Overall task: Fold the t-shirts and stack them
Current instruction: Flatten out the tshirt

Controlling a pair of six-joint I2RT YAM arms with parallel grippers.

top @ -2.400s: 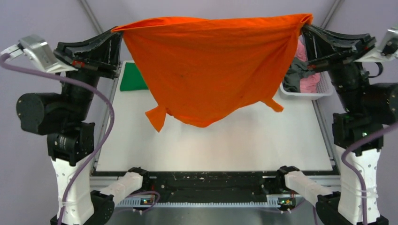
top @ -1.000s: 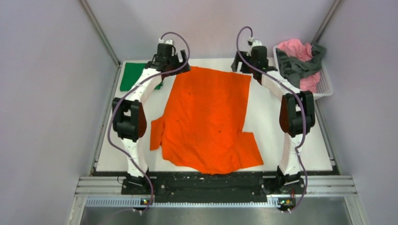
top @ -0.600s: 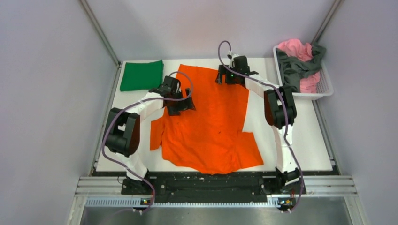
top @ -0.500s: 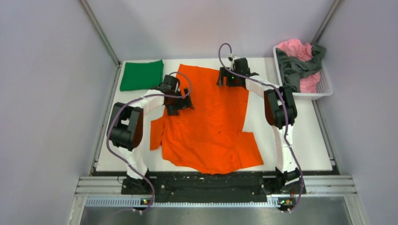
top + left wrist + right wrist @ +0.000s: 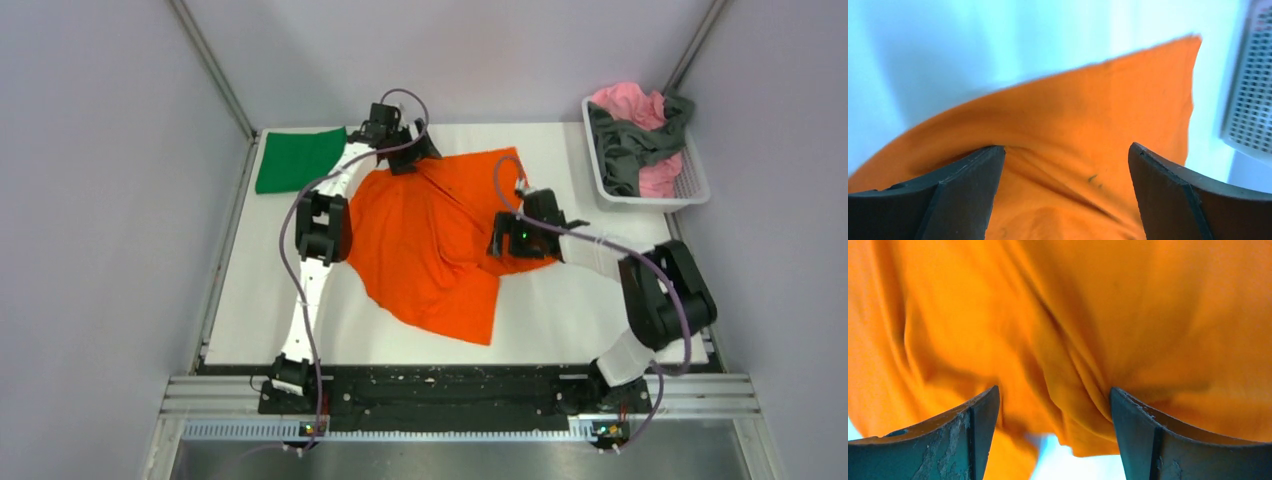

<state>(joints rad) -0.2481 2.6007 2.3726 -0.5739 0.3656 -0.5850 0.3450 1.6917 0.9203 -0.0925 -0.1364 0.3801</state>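
a bright orange cloth t-shirt lies rumpled on the white table, around the middle and towards the far side. its long axis runs on a slant, from a far end by the left gripper down to a straight edge at the near right. its right side is drawn into folds at the right gripper

the left gripper hangs over the far part of the orange cloth with its dark fingers spread wide, nothing clamped between them. the right gripper is also spread wide, with a ridge of bunched orange cloth rising in the gap; its fingers are not closed on it

a green t-shirt, folded flat, lies at the far left corner, just beside the left arm. a white plastic mesh basket stands at the far right corner, apart from the orange shirt, holding a pink t-shirt and a dark grey t-shirt heaped together. the left wrist view catches the basket's wall at its right edge
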